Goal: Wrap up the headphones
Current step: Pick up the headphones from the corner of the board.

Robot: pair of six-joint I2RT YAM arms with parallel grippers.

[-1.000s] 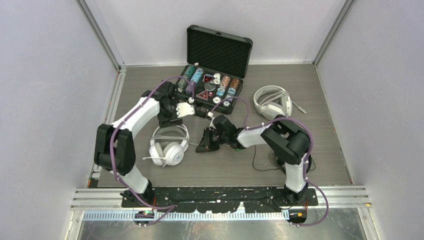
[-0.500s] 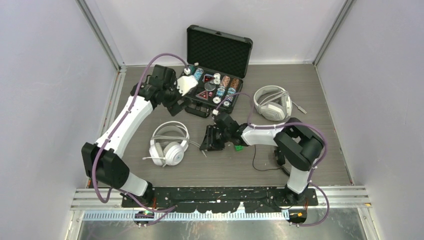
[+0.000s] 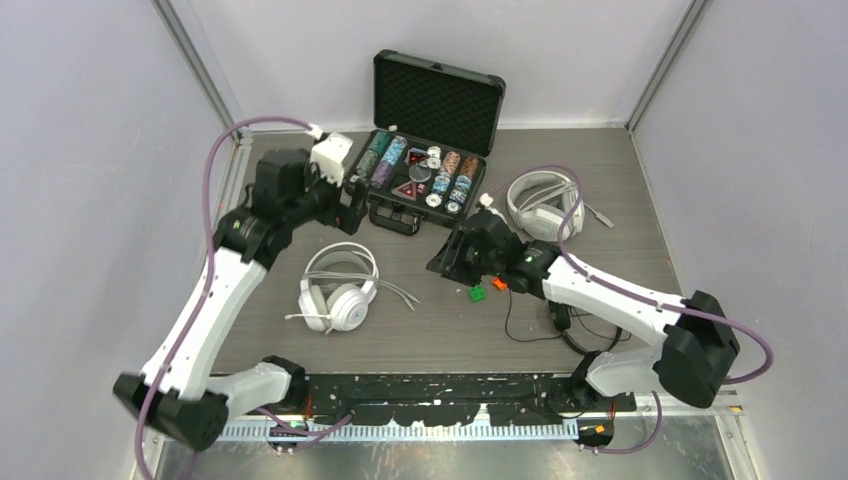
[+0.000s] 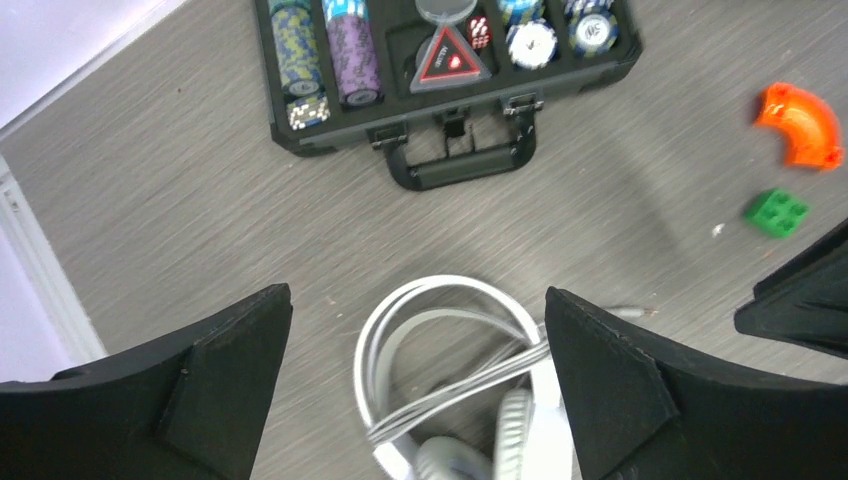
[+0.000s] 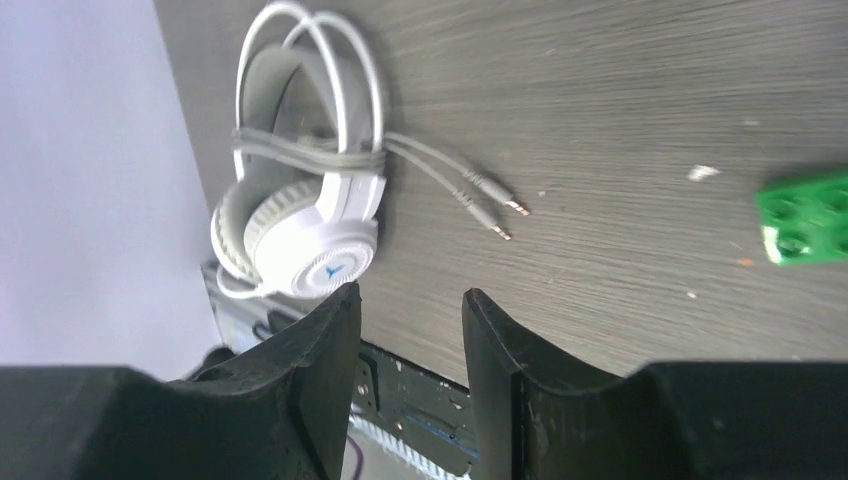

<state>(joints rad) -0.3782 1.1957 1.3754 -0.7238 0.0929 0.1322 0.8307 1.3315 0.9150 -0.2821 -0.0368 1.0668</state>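
1. The left gripper (image 4: 415, 300) hangs just left of the open black case (image 3: 428, 150), spread wide and empty.
2. The right gripper (image 5: 405, 300) sits in front of the case, its jaws partly parted and pinching nothing.
3. One white pair of headphones (image 3: 338, 290) lies on the surface (image 3: 620, 170) in front of the case.
4. A second white pair (image 3: 545, 205) lies right of the case.
5. The black pair (image 3: 562, 320) lies farther front-right of the case, partly under the right arm (image 3: 620, 300).

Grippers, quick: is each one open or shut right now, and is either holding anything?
Left gripper: wide open, holding nothing.
Right gripper: partly open, holding nothing.
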